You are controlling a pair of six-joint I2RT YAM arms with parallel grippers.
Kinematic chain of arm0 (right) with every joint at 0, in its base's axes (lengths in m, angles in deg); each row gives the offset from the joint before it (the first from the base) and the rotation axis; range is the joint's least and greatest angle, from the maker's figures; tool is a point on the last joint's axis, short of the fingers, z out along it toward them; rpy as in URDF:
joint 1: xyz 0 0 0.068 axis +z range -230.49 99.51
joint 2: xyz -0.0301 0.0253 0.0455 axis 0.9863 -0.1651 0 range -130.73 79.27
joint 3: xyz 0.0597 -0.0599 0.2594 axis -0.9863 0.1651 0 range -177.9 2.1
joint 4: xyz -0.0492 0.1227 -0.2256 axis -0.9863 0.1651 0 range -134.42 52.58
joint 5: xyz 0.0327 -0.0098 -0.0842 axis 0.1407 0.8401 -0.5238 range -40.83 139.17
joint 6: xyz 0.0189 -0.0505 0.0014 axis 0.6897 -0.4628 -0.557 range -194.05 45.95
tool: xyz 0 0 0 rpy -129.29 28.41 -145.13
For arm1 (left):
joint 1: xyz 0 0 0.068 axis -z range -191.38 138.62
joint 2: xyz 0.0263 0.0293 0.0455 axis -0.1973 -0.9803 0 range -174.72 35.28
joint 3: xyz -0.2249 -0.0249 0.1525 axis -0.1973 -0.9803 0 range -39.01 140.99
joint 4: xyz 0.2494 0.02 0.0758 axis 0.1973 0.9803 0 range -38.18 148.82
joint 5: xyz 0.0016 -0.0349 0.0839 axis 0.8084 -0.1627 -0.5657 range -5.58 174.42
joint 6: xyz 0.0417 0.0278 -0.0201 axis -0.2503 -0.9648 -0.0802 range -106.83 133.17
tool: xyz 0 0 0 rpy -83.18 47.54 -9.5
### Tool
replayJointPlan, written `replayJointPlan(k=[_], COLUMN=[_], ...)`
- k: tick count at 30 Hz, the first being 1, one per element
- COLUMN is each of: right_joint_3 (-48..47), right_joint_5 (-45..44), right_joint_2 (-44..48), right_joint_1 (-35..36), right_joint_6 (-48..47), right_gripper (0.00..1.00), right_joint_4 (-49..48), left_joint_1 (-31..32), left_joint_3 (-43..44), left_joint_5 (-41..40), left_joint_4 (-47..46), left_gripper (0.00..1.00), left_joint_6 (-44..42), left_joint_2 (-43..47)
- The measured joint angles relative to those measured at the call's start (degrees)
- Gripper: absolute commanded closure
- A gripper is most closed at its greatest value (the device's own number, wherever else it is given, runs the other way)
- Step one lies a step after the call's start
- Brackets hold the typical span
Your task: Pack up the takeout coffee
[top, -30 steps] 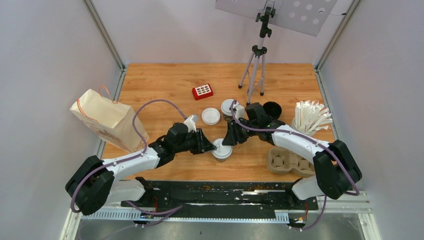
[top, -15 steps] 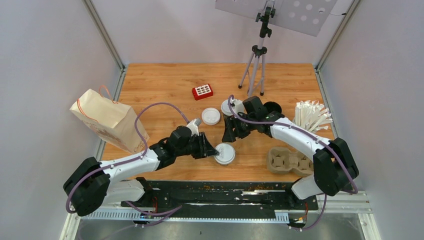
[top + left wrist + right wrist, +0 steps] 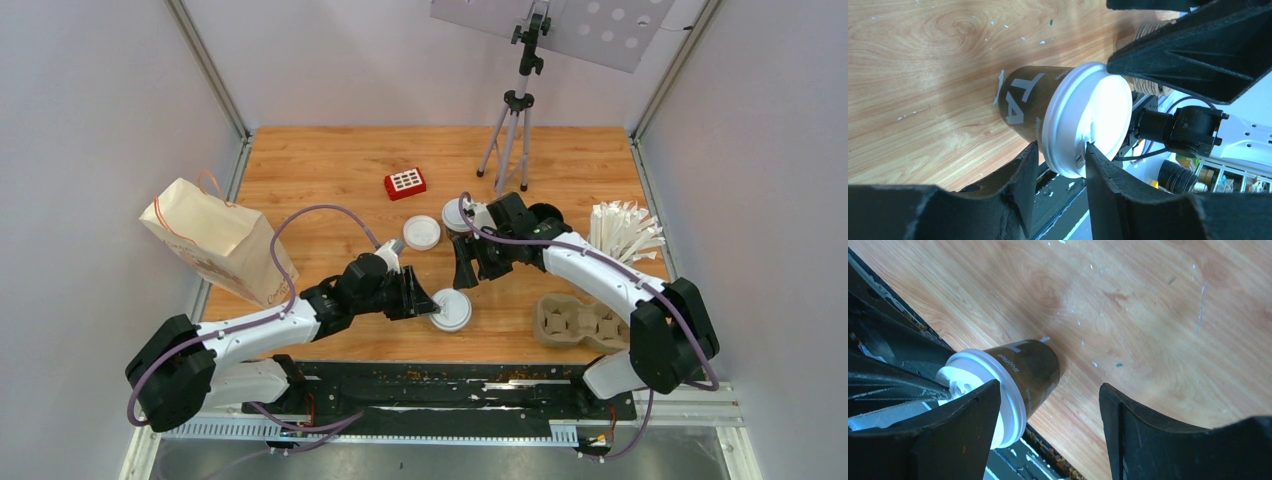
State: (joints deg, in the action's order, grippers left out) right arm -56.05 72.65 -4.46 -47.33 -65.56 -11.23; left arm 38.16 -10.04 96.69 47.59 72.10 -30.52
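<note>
Your left tool (image 3: 430,302) sits at the rim of the coffee cup (image 3: 450,309), one finger over the top of its white lid (image 3: 1088,120) and one just outside the lid's edge. The fingers look to be touching the lid's edge, but I cannot tell whether they are clamping it or standing just free. Your right tool (image 3: 464,272) is spread wide with nothing between its fingers. It hangs just beyond the cup, on the far side.

The cup stands upright on the worktop (image 3: 330,190) near the front edge, between the two arms, with its lid seated. The moulded cup tray (image 3: 580,322) lies to its right, apart from it.

By my reading, the step in hand is taking hold of this lidded cup to carry it to the tray. Set your fingers on the dark paper wall below the lid rather than on the lid itself, because squeezing the rim could pop the lid off. Close gently, as a paper cup will likely buckle. Lift it upright, and move the right tool aside before you swing across.
</note>
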Motion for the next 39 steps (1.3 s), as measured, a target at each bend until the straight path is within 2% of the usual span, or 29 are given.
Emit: replayJointPlan(k=[11, 18, 25, 29, 33, 39], right_joint_3=[0.26, 6.71, 9.57, 9.57, 9.6, 9.6], right_joint_5=[-1.75, -1.31, -0.55, -0.46, -0.5, 0.15], right_joint_2=[8.59, 14.4, 14.86, 13.81, 11.56, 8.04], right_joint_1=[0.09, 1.16, 1.79, 1.97, 1.97, 1.97], right_joint_6=[5.55, 12.15, 15.63, 16.65, 16.5, 14.97], right_gripper=[0.3, 0.33, 0.37, 0.44, 0.52, 0.59], right_joint_4=[5.7, 4.39, 1.31, -1.25, -2.93, -4.74], left_joint_1=[0.28, 0.33, 0.31, -0.37, -2.27, -3.82], left_joint_3=[0.35, 3.61, 9.44, 12.87, 13.4, 12.2], left_joint_5=[-0.79, -2.03, -4.81, -6.05, -5.27, -2.78], left_joint_4=[1.44, 5.51, 11.82, 15.65, 16.33, 15.93], left_gripper=[0.35, 0.3, 0.32, 0.36, 0.41, 0.42], left_joint_6=[0.57, -1.9, -6.69, -9.94, -11.56, -12.26], left_joint_2=[0.02, 0.81, 0.83, 0.48, -0.26, -1.07])
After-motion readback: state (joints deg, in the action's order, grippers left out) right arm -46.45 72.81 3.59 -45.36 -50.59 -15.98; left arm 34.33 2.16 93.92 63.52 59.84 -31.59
